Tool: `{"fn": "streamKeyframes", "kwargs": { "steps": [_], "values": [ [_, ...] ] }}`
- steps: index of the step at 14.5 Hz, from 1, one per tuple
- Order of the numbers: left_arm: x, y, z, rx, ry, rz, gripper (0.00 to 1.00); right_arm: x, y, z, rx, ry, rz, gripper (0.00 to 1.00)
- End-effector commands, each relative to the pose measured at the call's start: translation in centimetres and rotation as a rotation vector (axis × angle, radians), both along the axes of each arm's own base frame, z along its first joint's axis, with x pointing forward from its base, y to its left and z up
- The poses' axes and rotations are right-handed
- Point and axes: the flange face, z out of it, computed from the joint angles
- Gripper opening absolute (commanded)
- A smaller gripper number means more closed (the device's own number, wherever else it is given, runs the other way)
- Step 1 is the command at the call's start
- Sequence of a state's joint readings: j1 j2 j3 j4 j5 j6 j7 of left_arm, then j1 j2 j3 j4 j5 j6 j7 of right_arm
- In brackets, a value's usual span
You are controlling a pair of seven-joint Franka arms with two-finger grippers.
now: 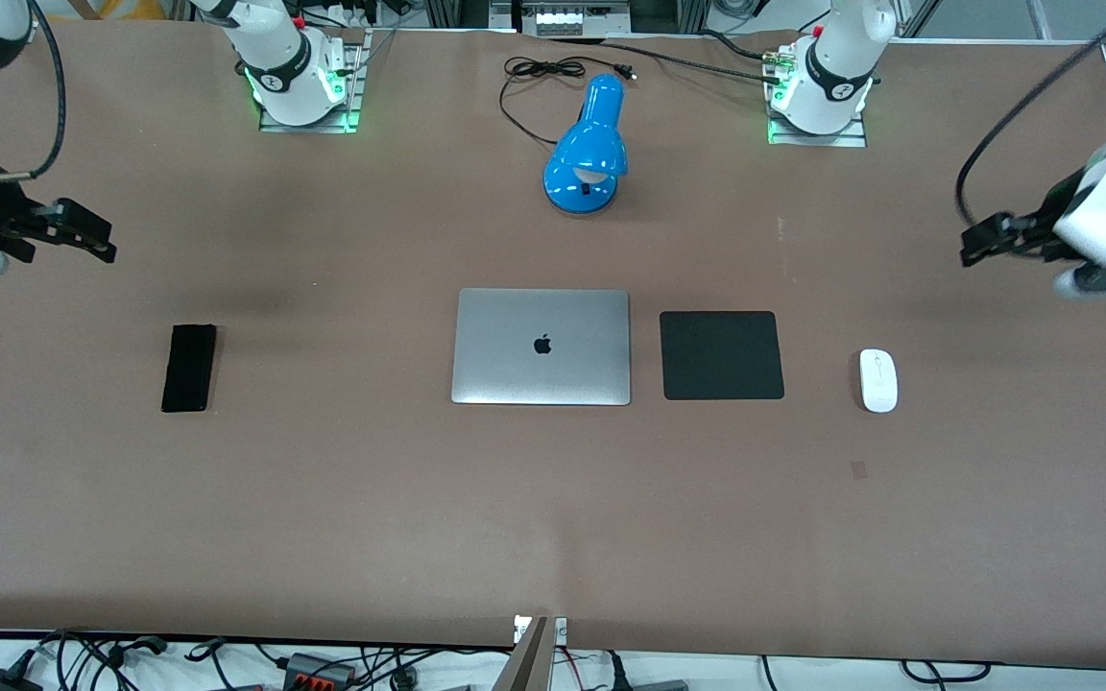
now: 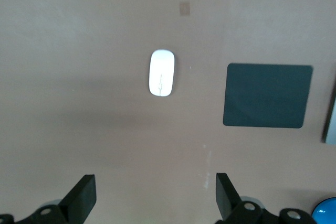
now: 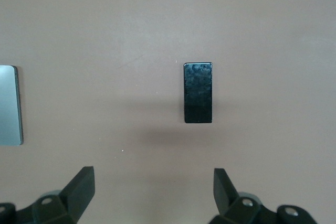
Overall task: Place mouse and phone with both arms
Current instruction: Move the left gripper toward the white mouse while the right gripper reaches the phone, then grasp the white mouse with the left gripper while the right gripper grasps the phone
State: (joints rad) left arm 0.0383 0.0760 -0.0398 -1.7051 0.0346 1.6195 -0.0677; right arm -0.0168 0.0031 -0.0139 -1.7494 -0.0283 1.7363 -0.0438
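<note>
Lying flat at the table's middle, the closed silver laptop (image 1: 541, 346) serves as landmark. A square black pad (image 1: 721, 355) sits just beside it toward the left arm's end, and the small glossy white oval mouse (image 1: 878, 380) rests past that pad, apart from it. The slim black rectangular phone (image 1: 189, 368) lies well apart from the laptop toward the right arm's end. The left gripper (image 2: 156, 199) hangs over bare table near the mouse, jaws spread wide and empty. The right gripper (image 3: 154, 195) hangs near the phone, likewise released. A blue desk lamp (image 1: 589, 149) stands farther from the front camera than the laptop.
</note>
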Motion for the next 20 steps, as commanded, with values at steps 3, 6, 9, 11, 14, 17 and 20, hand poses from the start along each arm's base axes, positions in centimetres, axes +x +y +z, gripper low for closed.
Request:
{"fn": "streamKeyframes", "kwargs": {
  "steps": [3,6,9,11,14,17,20],
  "values": [
    [5.8,0.6,-9.8,0.007,0.025,-0.017,1.0,3.1,-0.9,-7.6,-0.016,0.069,-0.004,1.0],
    [6.9,1.5,-15.0,0.001,-0.055,-0.016,1.0,4.5,-2.8,-13.3,-0.027,0.114,-0.026,1.0],
    [5.1,1.3,-22.0,-0.006,-0.198,-0.041,1.0,5.5,-6.0,-20.2,-0.024,0.148,-0.1,1.0],
    [4.0,1.5,-25.0,-0.012,-0.235,-0.063,1.0,5.6,-7.6,-24.8,-0.019,0.189,-0.123,1.0],
    [3.3,2.9,-27.6,-0.016,-0.222,-0.086,1.0,5.7,-8.7,-30.1,-0.015,0.214,-0.137,1.0],
    [2.4,3.2,-30.3,-0.018,-0.245,-0.085,1.0,5.7,-9.8,-32.4,-0.016,0.201,-0.15,1.0],
    [1.1,3.4,-33.3,-0.021,-0.282,-0.081,1.0,5.1,-10.6,-35.2,-0.015,0.195,-0.161,1.0]
  ]
}}
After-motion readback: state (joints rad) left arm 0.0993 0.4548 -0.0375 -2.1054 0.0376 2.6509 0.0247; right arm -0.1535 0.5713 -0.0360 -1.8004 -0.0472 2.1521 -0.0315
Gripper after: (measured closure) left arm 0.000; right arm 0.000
